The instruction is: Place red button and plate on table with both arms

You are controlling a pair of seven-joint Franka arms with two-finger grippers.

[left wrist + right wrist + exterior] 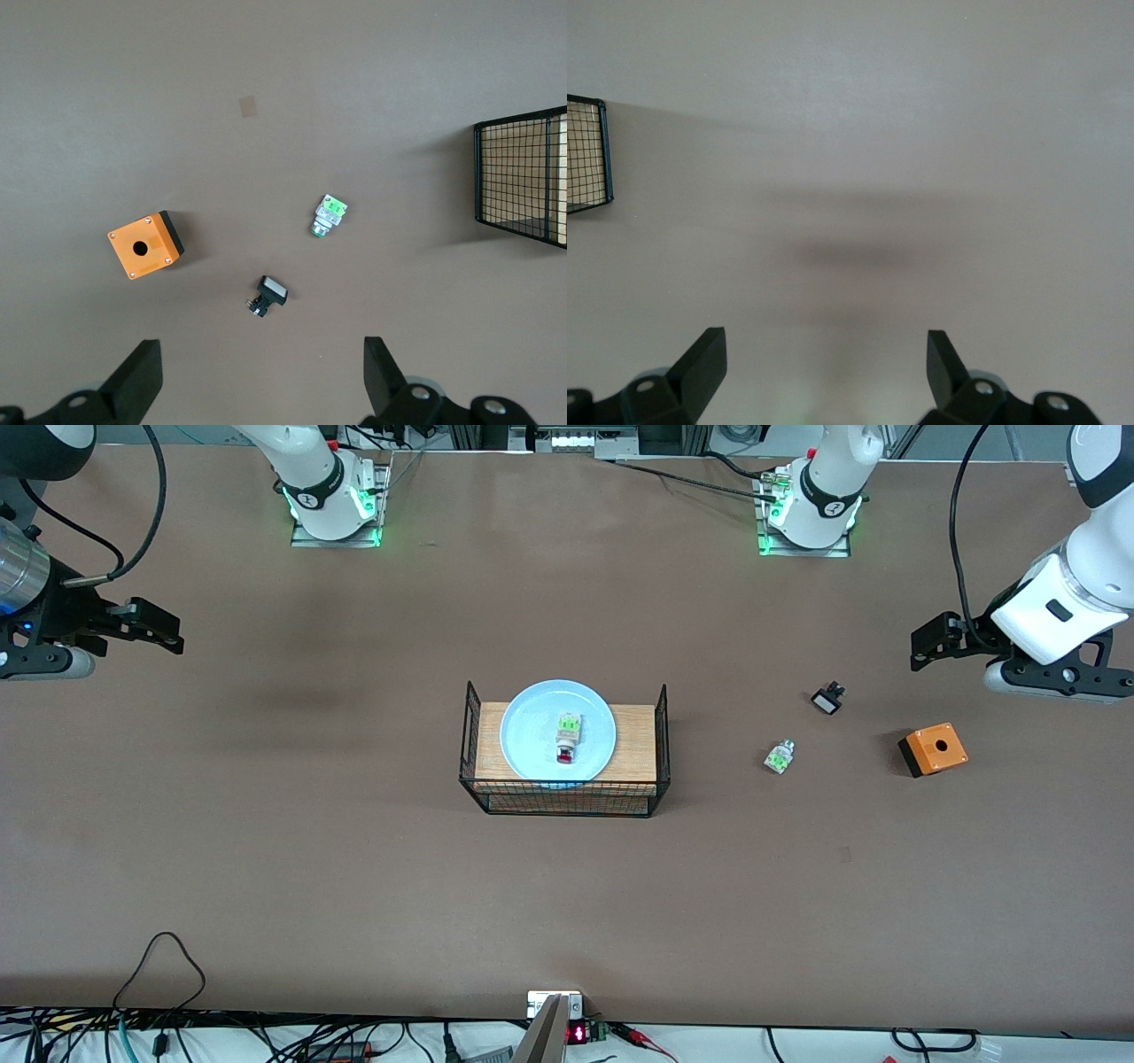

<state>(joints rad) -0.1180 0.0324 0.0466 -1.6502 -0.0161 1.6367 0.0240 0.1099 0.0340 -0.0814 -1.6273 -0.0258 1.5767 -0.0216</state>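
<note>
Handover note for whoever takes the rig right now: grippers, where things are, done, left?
Left gripper: open, empty, over bare table near the orange box.
Right gripper: open, empty, over bare table at its own end.
Red button lies on the plate; plate sits on the board in the mesh rack, mid-table.
Done: nothing.
Left: move button and plate to the table.

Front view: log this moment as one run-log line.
red button on plate | plate on wooden board | left gripper open over table | right gripper open over table | both arms waiting
</note>
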